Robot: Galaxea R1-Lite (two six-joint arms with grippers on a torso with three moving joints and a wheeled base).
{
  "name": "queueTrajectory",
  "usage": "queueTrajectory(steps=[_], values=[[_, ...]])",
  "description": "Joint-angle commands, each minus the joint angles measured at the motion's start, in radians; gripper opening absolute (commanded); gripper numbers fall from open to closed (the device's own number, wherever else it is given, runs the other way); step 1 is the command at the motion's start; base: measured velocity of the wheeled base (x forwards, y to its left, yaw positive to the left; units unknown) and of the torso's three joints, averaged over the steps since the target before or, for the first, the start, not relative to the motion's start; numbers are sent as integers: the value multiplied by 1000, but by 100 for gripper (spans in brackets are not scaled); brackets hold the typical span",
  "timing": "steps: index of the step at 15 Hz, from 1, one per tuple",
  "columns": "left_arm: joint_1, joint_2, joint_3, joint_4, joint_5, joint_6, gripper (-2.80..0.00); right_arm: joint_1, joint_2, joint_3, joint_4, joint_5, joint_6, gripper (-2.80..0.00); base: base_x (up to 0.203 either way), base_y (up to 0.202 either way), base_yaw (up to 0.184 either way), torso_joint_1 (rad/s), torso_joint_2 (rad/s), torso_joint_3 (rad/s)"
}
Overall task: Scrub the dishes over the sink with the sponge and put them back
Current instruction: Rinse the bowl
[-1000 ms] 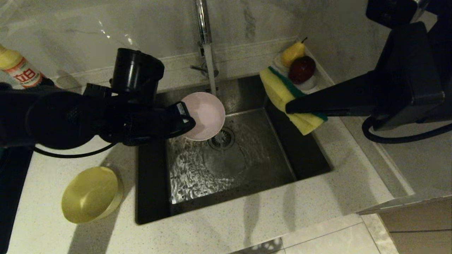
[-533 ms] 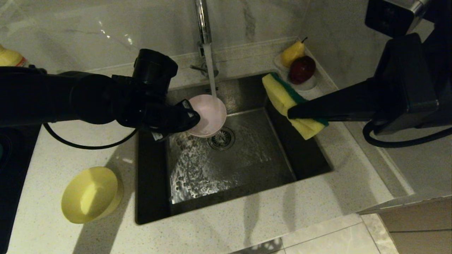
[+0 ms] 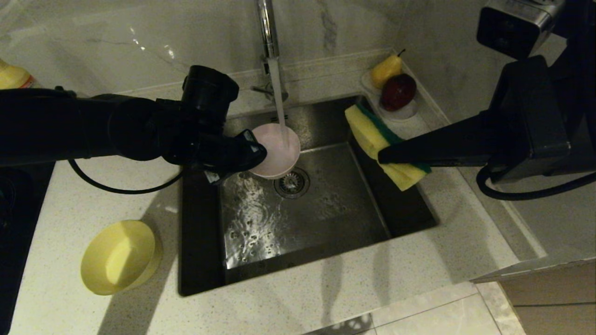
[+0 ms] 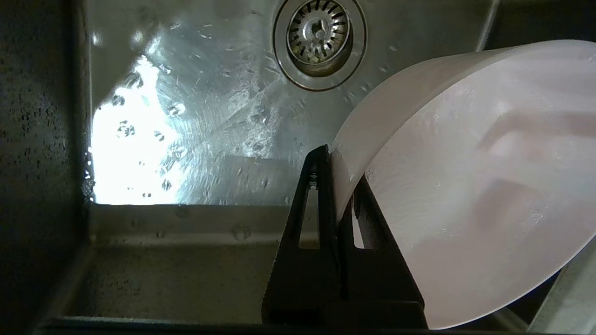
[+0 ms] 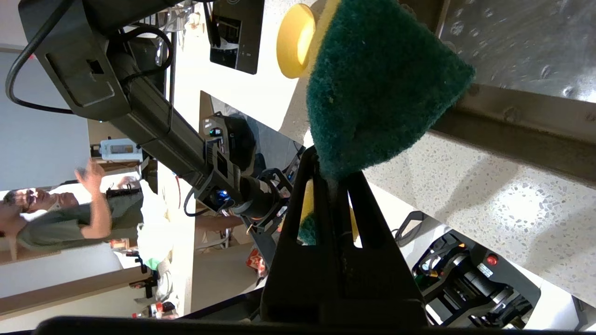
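Pink bowl (image 3: 278, 150) moved under tap stream (image 3: 278, 100); left pincer (image 3: 255, 156) clamps rim; right pincer (image 3: 382, 153) grips sponge (image 3: 372, 132) beside fruit (image 3: 398, 90).

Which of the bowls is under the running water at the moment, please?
The pink bowl, held over the sink by the left gripper; the yellow bowl sits on the counter.

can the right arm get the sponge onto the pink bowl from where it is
Probably yes: the right pincer holds the yellow-and-green foam sponge beside the pale pink plastic bowl, with only open steel sink between them.
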Motion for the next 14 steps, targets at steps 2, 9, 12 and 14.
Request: queueTrajectory(steps=[2, 9, 12, 14], values=[[0, -9, 4, 28, -1, -8, -280, 0, 3, 9, 0, 3, 1, -280, 0, 0, 0, 0, 0, 0], [0, -18, 13, 90, -58, -53, -280, 0, 1, 57, -91, 3, 4, -280, 0, 0, 0, 0, 0, 0], [0, -21, 13, 90, -59, -54, -280, 0, 1, 57, -91, 3, 6, -280, 0, 0, 0, 0, 0, 0], [0, -22, 15, 90, -49, -53, -280, 0, 1, 57, -91, 3, 6, -280, 0, 0, 0, 0, 0, 0]])
